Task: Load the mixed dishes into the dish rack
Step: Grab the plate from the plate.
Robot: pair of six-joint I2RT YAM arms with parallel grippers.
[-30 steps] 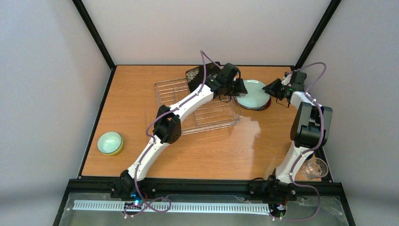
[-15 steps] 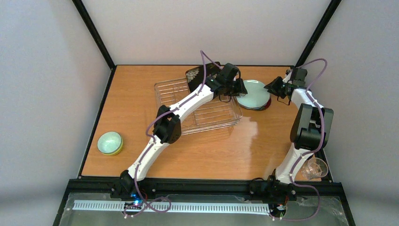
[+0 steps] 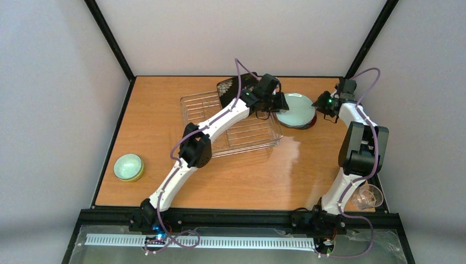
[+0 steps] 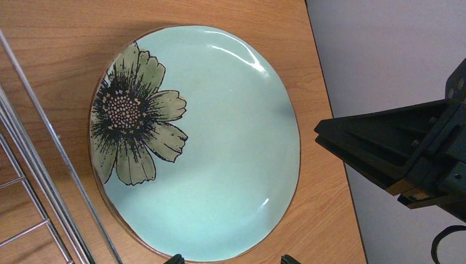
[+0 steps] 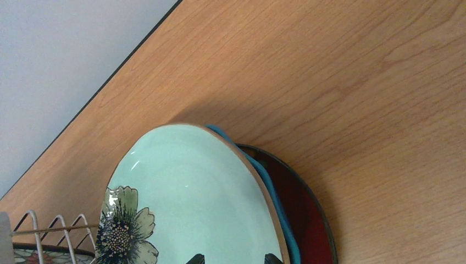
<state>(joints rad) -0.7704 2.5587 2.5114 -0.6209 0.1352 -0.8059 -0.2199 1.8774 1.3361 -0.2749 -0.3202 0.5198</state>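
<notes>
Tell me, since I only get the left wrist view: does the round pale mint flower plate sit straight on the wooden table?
Observer: No. The right wrist view shows the pale mint flower plate lying on a blue plate, with a dark red plate under both.
Operator: Anything in the wire dish rack yet?
Observer: From above, a black square floral plate sits at the far edge of the wire dish rack.
Operator: Other dishes still out?
Observer: A clear glass cup stands by the base of the right arm.

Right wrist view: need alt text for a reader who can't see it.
A pale mint plate with a dark-centred flower tops a stack over a blue plate and a dark red plate on a wooden table. Lower left, dish rack tines; at the bottom edge, the right gripper fingertips, apart.
</notes>
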